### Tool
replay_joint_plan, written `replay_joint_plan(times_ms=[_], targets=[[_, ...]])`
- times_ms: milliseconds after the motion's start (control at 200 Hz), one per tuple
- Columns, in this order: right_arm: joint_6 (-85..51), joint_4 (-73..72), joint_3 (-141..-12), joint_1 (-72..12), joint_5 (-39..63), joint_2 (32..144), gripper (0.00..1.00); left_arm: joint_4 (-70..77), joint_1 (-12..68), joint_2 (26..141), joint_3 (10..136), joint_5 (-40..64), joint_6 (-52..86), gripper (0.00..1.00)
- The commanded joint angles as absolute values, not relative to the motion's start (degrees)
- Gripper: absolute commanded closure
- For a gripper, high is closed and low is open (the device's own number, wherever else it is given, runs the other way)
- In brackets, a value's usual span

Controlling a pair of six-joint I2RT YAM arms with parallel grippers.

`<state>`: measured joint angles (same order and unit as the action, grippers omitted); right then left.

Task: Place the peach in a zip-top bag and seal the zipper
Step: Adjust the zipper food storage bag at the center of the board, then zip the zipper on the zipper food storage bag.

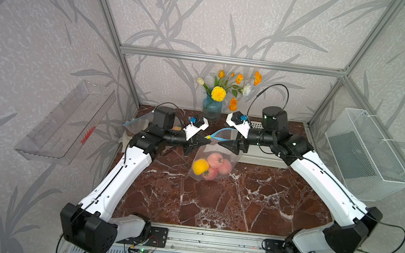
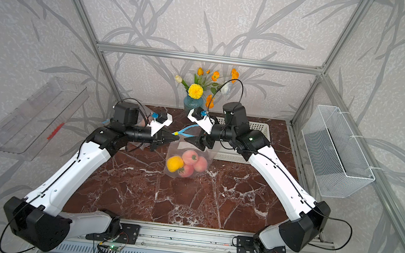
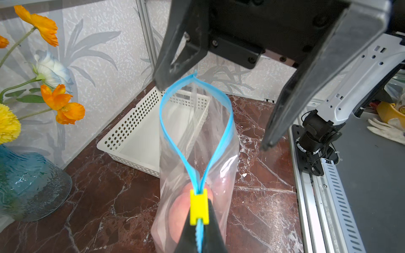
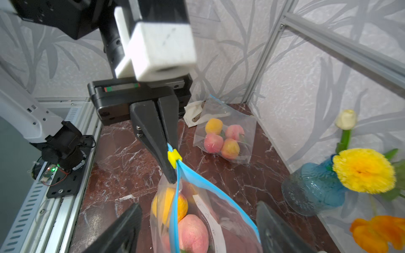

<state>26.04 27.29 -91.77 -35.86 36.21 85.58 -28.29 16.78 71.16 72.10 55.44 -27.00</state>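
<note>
A clear zip-top bag (image 1: pixel 229 158) hangs above the marble table from my left gripper, holding pink peaches (image 1: pixel 215 159) and a yellow fruit (image 1: pixel 200 166). Its blue zipper strips (image 3: pixel 228 114) bow apart, so the mouth gapes. My left gripper (image 1: pixel 206 140) is shut on the zipper's end, just behind the yellow slider (image 3: pixel 199 207); in the right wrist view the same left gripper (image 4: pixel 171 173) pinches beside that slider (image 4: pixel 174 158). My right gripper (image 4: pixel 198 206) is open, its fingers straddling the bag's far end without touching it. It also shows in the left wrist view (image 3: pixel 213 116).
A second bag of fruit (image 4: pixel 225 135) lies at the back left corner. A white perforated basket (image 3: pixel 140 135) sits behind the bag, a blue vase of flowers (image 1: pixel 211 108) at the back wall. A wire basket (image 1: pixel 367 153) and a clear shelf (image 1: pixel 64 124) hang on the side walls.
</note>
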Motion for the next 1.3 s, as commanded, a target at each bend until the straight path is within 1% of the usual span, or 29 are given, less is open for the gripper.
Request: replay_joint_plan(times_ms=[0, 140, 240, 325, 425, 485, 510, 610, 660, 710, 735, 765, 810, 860, 890, 980, 1070, 1295], targets=[[29.87, 30.56, -95.82, -36.61, 40.45, 87.57, 0.18, -31.81, 17.07, 71.09, 74.24, 55.68, -31.36, 1.00], [30.75, 32.81, -99.75, -36.57, 39.87, 91.49, 0.18, -35.17, 17.40, 71.54, 76.46, 57.36, -34.75, 0.98], [33.26, 36.79, -102.72, -36.60, 42.07, 93.96, 0.19, -39.01, 17.49, 72.31, 78.54, 58.44, -37.36, 0.98], [36.00, 40.48, -104.26, -36.64, 44.35, 95.20, 0.20, -39.30, 17.56, 72.28, 78.83, 58.77, -37.88, 0.98], [37.38, 41.59, -103.58, -36.62, 46.00, 95.11, 0.22, -38.27, 17.57, 71.68, 78.44, 59.63, -37.82, 0.98], [37.35, 40.97, -102.80, -36.57, 46.04, 94.84, 0.26, -37.65, 17.58, 71.33, 78.13, 60.27, -37.64, 0.98], [37.35, 40.97, -102.67, -36.61, 46.00, 94.69, 0.30, -37.18, 17.58, 71.14, 77.78, 60.48, -37.48, 0.98], [36.43, 40.60, -102.14, -36.63, 46.20, 94.23, 0.53, -34.57, 17.56, 70.25, 76.14, 60.25, -35.87, 0.97], [35.54, 39.92, -101.51, -36.64, 46.30, 93.71, 0.68, -32.20, 17.49, 69.52, 74.86, 59.47, -34.10, 0.92], [33.73, 38.21, -100.47, -36.57, 45.94, 92.94, 0.83, -28.53, 17.41, 68.69, 73.04, 58.33, -30.99, 0.90], [32.78, 37.18, -99.80, -36.58, 45.63, 92.47, 0.91, -26.98, 17.31, 68.27, 72.06, 57.84, -29.41, 0.87], [31.68, 35.71, -98.79, -36.57, 45.35, 91.75, 0.95, -24.46, 17.27, 67.76, 70.83, 57.05, -27.01, 0.81], [29.78, 32.91, -96.81, -36.57, 44.76, 90.59, 0.96, -20.57, 17.12, 67.15, 68.88, 56.00, -23.30, 0.74], [27.60, 29.50, -94.34, -36.62, 43.99, 89.10, 0.97, -16.98, 16.97, 66.52, 66.58, 54.72, -19.46, 0.60], [26.52, 27.48, -92.91, -36.62, 43.51, 88.30, 0.97, -14.39, 16.96, 66.13, 65.17, 53.95, -17.13, 0.57], [23.52, 22.55, -89.45, -36.57, 42.65, 86.10, 0.98, -9.35, 16.86, 65.46, 61.57, 52.38, -12.79, 0.53], [21.66, 19.60, -87.43, -36.61, 43.05, 84.70, 0.98, -5.62, 16.79, 65.39, 59.37, 52.30, -9.78, 0.53], [22.30, 20.52, -87.01, -36.59, 45.00, 84.46, 0.96, -0.11, 16.79, 63.37, 58.16, 54.05, -8.25, 0.53]])
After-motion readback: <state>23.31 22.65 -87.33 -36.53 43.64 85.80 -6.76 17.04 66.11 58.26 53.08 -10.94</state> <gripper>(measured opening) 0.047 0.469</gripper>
